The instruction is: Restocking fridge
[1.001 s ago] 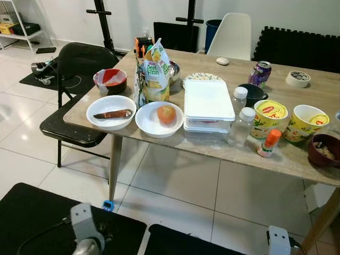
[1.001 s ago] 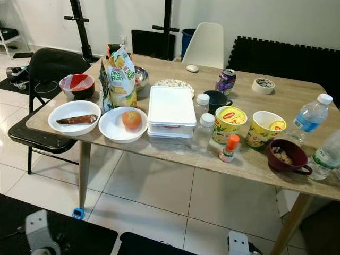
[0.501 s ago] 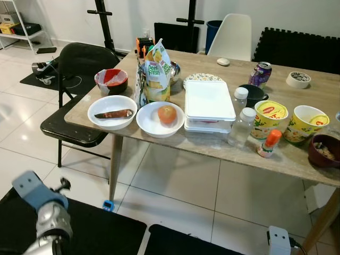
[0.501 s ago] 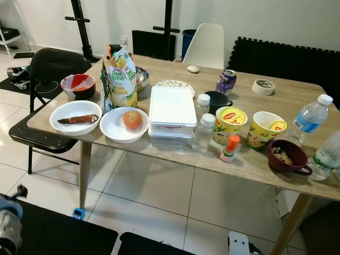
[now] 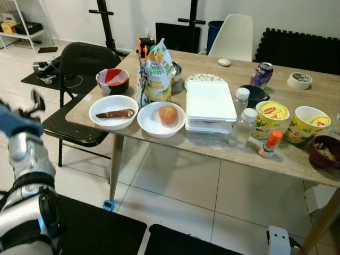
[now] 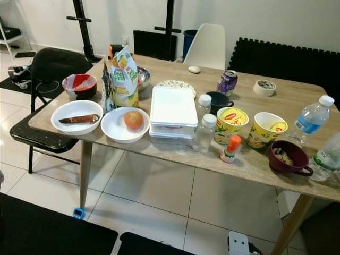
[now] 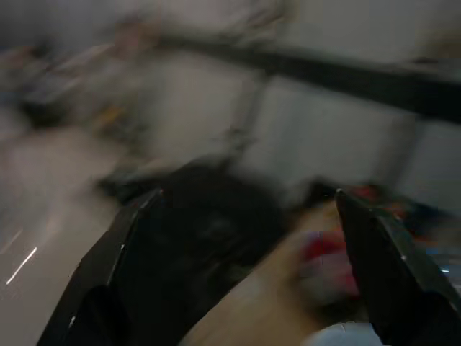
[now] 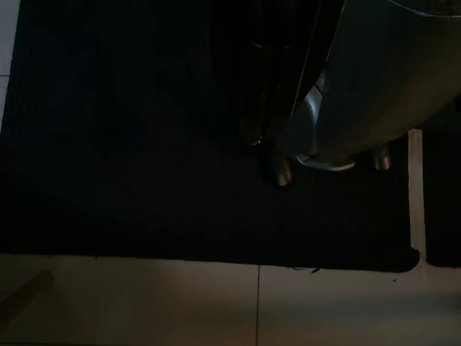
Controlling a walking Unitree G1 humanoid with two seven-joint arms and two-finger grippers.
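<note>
A wooden table (image 5: 297,159) holds the food. Near its front edge stand a white bowl with a brown sausage-like piece (image 5: 112,111), a white bowl with a round orange-red fruit (image 5: 168,114), and a stack of white lidded containers (image 5: 210,103). Behind them is a yellow-green snack bag (image 5: 158,74). My left gripper (image 5: 33,103) is raised at the far left, blurred, level with the table's left end and apart from it. In the left wrist view its fingers (image 7: 108,288) stand wide apart, gripper (image 7: 248,194) open and empty. My right arm (image 5: 279,239) hangs idle.
Two clear bottles (image 5: 243,126), two noodle cups (image 5: 270,118), an orange-capped bottle (image 5: 270,143), a maroon bowl (image 5: 324,151), a purple can (image 5: 261,74) and a black mug (image 5: 254,94) crowd the right half. A black folding chair (image 5: 79,69) stands at the table's left end. Black mats (image 5: 90,228) lie underfoot.
My left arm has swung up from low at the bottom edge to table height on the far left. The table items have not moved.
</note>
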